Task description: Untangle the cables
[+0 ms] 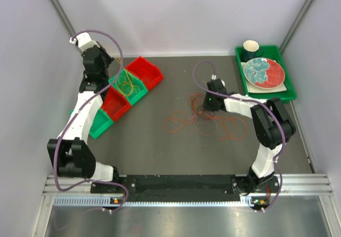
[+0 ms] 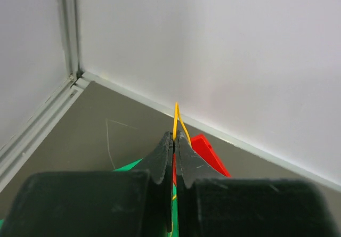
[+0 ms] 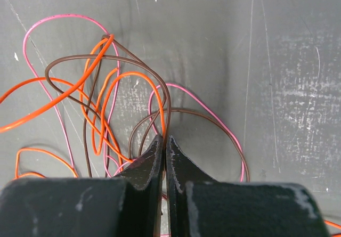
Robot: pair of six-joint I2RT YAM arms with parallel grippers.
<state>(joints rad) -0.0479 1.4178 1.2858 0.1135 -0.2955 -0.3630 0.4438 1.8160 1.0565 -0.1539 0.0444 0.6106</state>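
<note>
- The robot's two arms are seen bolted at the near edge of the table [image 1: 160, 157], each reaching out to a different job.
- Just right of the table's centre, the cables [image 1: 205, 121] are spread flat in a loose tangle of thin loops, crossed over one another many times.
- The right gripper [image 3: 163, 139] is lowered into the far side of that tangle with its jaws pressed together on the cables. A brown strand [image 3: 106, 57] and an orange strand [image 3: 132, 73] are seen running into the closed tips.
- This pinch is judged to be a hold for drawing one strand out of the heap. Which strand is truly caught cannot be told.
- A pink strand [image 3: 64, 15] is looped wide around the others and appears not to be gripped.
- Toward the far left corner, a diagonal row of bins is set out, among them a green bin [image 1: 139, 94] and a red bin [image 1: 149, 73]. Yellow coils are seen lying in the green bin, so the row is judged to be where freed cables are sorted.
- Above those bins the left gripper [image 2: 175, 136] is held with its jaws clamped on a yellow cable [image 2: 176, 117], a narrow loop of which pokes out past the tips.
- In the far right corner, a green tray [image 1: 277, 50] carrying a plate [image 1: 264, 72] and a cup [image 1: 251, 47] is parked well apart from the cables.
</note>
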